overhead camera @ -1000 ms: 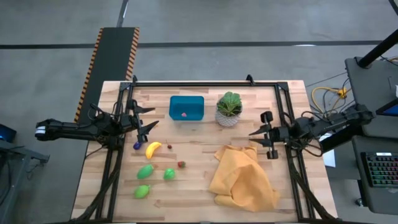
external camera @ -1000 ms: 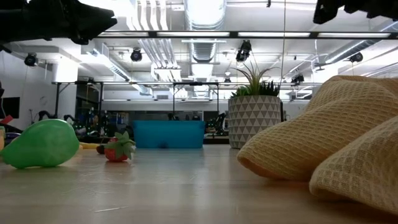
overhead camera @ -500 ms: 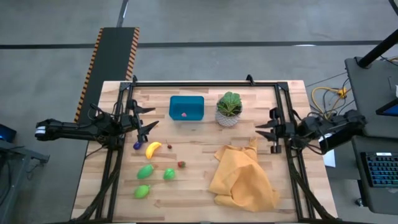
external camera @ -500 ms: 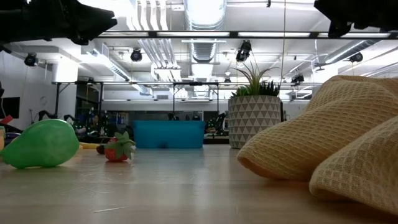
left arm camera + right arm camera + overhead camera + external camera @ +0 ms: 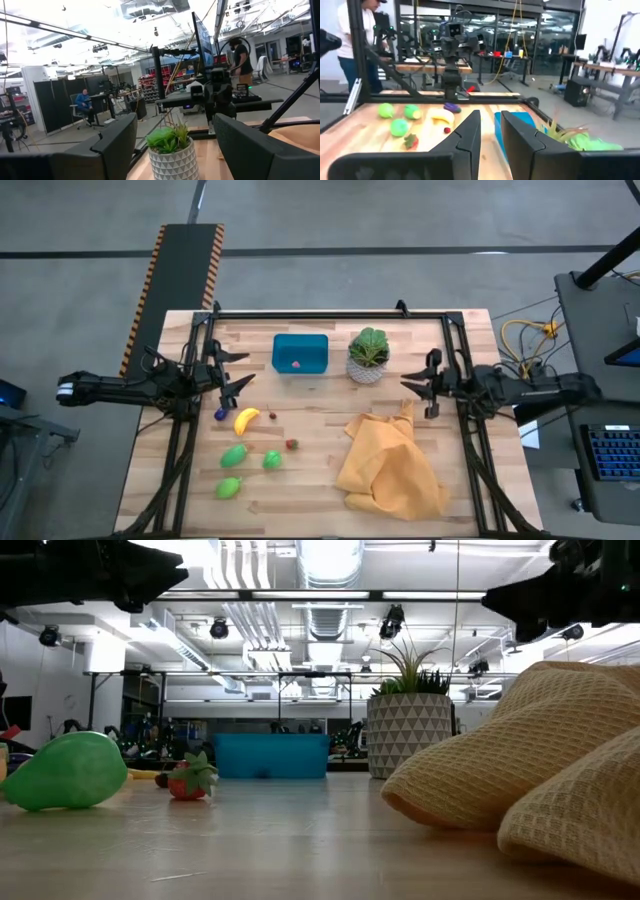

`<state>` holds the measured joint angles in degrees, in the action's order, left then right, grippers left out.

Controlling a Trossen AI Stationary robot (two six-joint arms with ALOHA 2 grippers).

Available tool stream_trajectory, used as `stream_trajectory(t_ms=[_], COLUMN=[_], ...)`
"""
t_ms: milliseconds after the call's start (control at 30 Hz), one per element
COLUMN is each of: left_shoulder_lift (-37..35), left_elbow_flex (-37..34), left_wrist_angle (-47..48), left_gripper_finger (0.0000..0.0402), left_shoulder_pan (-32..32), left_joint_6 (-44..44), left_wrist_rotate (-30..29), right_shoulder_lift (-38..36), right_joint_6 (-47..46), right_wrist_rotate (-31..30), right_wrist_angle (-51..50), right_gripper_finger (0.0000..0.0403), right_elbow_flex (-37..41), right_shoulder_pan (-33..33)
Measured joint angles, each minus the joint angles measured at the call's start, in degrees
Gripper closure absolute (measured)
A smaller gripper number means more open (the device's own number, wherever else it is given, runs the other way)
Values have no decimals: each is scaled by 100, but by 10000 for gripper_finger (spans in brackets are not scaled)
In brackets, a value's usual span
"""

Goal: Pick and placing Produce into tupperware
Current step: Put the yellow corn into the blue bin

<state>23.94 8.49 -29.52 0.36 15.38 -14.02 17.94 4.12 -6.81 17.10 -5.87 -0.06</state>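
A wooden bench (image 5: 320,480) seen from straight above, with two dark robot arms reaching in from either side. The left tool (image 5: 235,372) hangs above the left part of the bench, its fingers spread apart and holding nothing, just beyond a tiny purple piece (image 5: 220,414) and a yellow banana (image 5: 246,419). Nearer the front lie three green pieces (image 5: 234,455), and a small red strawberry (image 5: 292,444) sits to their right. The blue container (image 5: 300,353) stands at the far middle of the bench with one small pink item (image 5: 296,364) already inside. Just to its right is a potted plant (image 5: 369,356). The right tool (image 5: 420,387) hovers right of the plant, over the far edge of a crumpled yellow cloth (image 5: 390,465); its fingers are nearly together and empty. Judging the risks: most of the produce is small and rounded, so a pinch set off-centre could squirt a piece away or roll it across the bench. The purple piece and banana lie close together, so closing on one may nudge the other. The right tool could snag the cloth or brush the plant if it descends where it is.
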Motion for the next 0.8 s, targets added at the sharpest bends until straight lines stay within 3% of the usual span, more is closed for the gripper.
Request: stream_trajectory(t_ms=[367, 533, 800], left_shoulder_lift=[-46, -43, 95], left_elbow_flex=[-40, -40, 28], left_wrist_angle=[-104, -131, -114], left_gripper_finger=[152, 152, 152], left_shoulder_pan=[0, 0, -6], left_joint_6=[-16, -793, -904], left_wrist_rotate=[-8, 96, 964], right_shoulder_lift=[314, 315, 316], right_joint_6=[85, 87, 104], right_wrist_rotate=[70, 74, 74], right_wrist_angle=[414, 461, 460], right_gripper_finger=[335, 335, 335], right_elbow_flex=[-17, -20, -20], right_shoulder_pan=[-400, -400, -400])
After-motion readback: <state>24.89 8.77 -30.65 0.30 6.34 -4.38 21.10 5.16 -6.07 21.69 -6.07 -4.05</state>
